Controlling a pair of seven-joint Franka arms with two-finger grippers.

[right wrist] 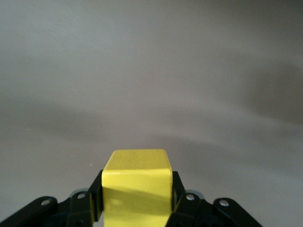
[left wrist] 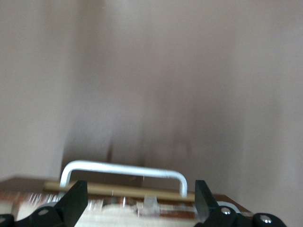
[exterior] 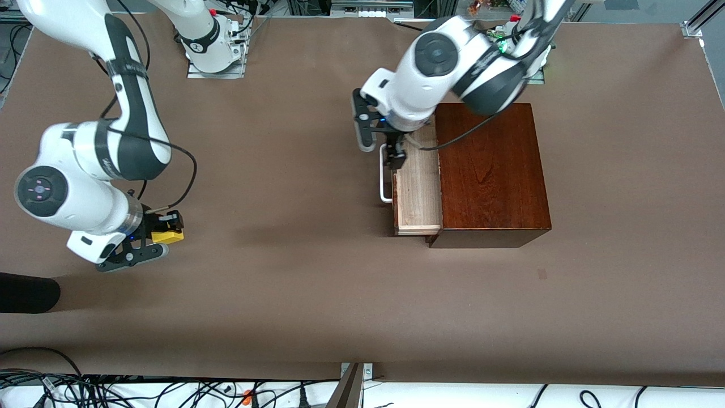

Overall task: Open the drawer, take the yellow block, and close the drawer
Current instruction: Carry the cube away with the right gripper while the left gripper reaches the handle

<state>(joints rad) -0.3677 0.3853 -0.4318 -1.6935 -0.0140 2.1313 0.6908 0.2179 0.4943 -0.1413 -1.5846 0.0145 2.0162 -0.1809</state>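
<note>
At the right arm's end of the table [exterior: 294, 294], the right gripper [exterior: 160, 235] hangs over bare tabletop with its fingers [right wrist: 90, 201] clamped on the yellow block [exterior: 167, 234], which fills the gap between them in the right wrist view. Toward the left arm's end stands the glossy dark-brown box [exterior: 491, 173], its drawer [exterior: 417, 187] pulled part-way out so the pale-wood tray shows, white handle [exterior: 385, 180] at its front; the left gripper [exterior: 395, 156] sits over the drawer just by that handle, fingers [left wrist: 75, 201] spread wide and holding nothing
</note>
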